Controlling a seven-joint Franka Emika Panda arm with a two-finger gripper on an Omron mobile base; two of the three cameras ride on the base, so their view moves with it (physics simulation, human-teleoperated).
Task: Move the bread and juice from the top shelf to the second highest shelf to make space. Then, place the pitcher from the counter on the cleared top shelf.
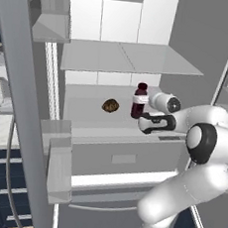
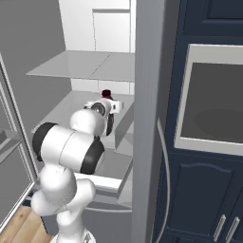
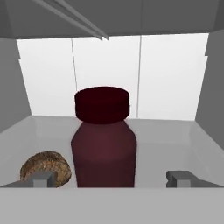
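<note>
Bread (image 1: 110,105) sits on the second highest shelf (image 1: 85,117) of the open fridge, small, round and brown. The juice (image 1: 139,100) stands upright on the same shelf, just beside the bread and on its right in the left base view. Above them hangs the top shelf (image 1: 127,57), a thin pale panel with a seam down the middle and nothing on it. A grey door bin (image 1: 59,170) sticks out on the left, and a drawer front (image 1: 123,159) sits under the shelf. On the far right of the right base view there are dark blue cabinets (image 2: 204,199).

The gripper (image 3: 112,178) points at the bottle from the front. Its fingers (image 3: 41,178) are spread wide, one on each side of the bottle, and they do not touch it. They hold nothing
</note>
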